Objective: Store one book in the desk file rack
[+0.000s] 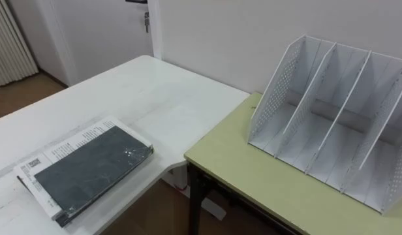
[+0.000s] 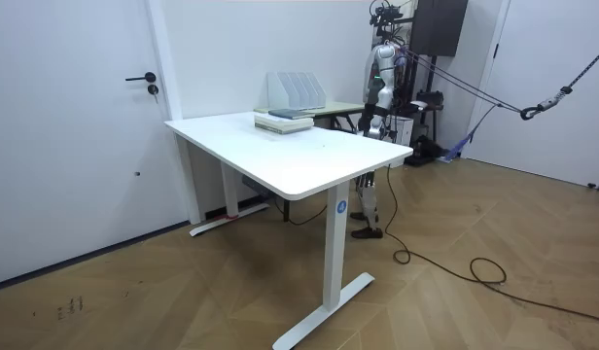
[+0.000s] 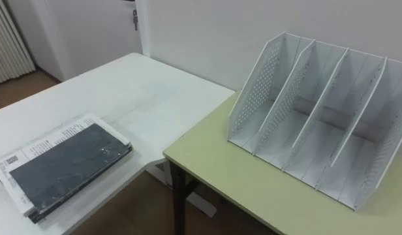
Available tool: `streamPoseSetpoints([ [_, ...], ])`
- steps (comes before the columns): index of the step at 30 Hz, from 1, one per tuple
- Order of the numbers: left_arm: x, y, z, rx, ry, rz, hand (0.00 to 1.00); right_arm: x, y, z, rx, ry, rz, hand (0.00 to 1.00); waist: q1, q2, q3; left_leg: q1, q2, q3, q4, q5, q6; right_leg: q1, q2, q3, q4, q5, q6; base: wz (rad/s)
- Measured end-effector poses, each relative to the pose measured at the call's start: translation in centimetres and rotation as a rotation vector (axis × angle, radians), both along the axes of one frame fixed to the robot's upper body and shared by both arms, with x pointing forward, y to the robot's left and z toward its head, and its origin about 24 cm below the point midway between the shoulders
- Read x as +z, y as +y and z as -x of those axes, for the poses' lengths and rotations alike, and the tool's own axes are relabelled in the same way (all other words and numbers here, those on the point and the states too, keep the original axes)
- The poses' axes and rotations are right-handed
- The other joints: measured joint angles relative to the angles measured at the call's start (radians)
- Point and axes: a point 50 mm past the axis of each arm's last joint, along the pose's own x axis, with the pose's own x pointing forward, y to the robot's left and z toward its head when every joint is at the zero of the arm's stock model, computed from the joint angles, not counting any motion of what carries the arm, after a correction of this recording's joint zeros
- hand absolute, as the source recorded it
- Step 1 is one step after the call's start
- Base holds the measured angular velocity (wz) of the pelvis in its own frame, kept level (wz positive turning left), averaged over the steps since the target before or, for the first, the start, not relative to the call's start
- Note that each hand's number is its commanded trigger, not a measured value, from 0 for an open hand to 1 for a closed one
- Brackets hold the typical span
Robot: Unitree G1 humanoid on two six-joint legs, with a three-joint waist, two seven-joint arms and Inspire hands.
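Nothing is stored yet: I see the dark book [image 1: 90, 171] lying on the white table [image 1: 132, 91] at 8 o'clock, the file rack [image 1: 331, 124] empty at 2 o'clock, and cannot tell the state of the hands [image 2: 369, 120].

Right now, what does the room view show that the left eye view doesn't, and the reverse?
Room view: the robot standing behind the white rectangular desk, the desk's legs, the wooden floor. Left eye view: the white perforated file rack with its slots all empty, and the dark grey flat book lying atop a white printed one. Shared: desk, rack, book stack, yellow-green table; book not yet stored.
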Motion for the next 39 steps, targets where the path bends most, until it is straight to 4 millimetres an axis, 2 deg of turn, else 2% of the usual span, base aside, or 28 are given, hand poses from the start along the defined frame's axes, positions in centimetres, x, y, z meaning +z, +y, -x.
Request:
streamPoseSetpoints([
  [14,0.0,0.0,-0.1,-0.005,-0.006,-0.005,0.0,0.0,0.0,-0.4,0.009,-0.019,-0.002,0.0,0.001,0.004,0.0002,0.0,0.0,0.001,-0.001,0.0,0.0,0.001,0.001,0.003,-0.001,0.0,0.0,0.0],
  [22,0.4,0.4,-3.0,-0.185,-0.089,-0.065,0.0,0.1,0.0,-2.0,0.045,-0.078,0.017,0.0,-0.001,0.018,0.0021,0.0,0.0,0.001,0.0,0.0,0.0,0.001,0.001,0.001,-0.003,0.001,0.0,0.0],
  [25,0.8,0.5,-5.2,-0.262,-0.164,-0.101,0.0,0.1,0.0,-2.5,0.058,-0.109,0.035,0.0,-0.004,0.017,0.0018,-0.008,0.0,0.0,0.0,0.0,0.0,-0.007,0.001,-0.002,-0.001,0.001,0.0,0.0],
  [27,1.5,0.2,-8.3,-0.316,-0.288,-0.125,0.0,0.2,0.0,-3.7,0.077,-0.145,0.035,0.0,-0.004,0.015,0.0037,-0.022,0.0,-0.001,0.002,0.001,0.0,-0.021,0.0,-0.003,-0.002,0.005,-0.001,0.0],
  [28,1.7,0.0,-9.0,-0.334,-0.32,-0.127,0.0,0.2,0.0,-3.9,0.076,-0.158,0.034,0.0,-0.006,0.017,0.0047,-0.023,0.0,0.0,0.002,0.001,0.0,-0.021,0.0,-0.003,-0.003,0.005,-0.001,0.0],
  [33,3.8,-2.9,-13.9,-0.541,-0.57,-0.115,0.0,0.4,0.3,-5.3,0.086,-0.246,0.031,0.0,-0.025,0.012,0.0052,-0.022,-0.002,0.0,0.0,0.001,0.0,-0.018,0.0,-0.001,-0.005,0.006,0.001,0.0],
  [39,6.2,-5.9,-17.3,-0.793,-0.735,-0.144,0.0,0.5,0.4,-5.9,0.094,-0.281,0.023,0.0,-0.06,0.011,0.0053,-0.022,-0.002,0.002,-0.003,0.001,0.0,-0.013,0.001,-0.002,-0.019,0.007,0.001,0.01],
])
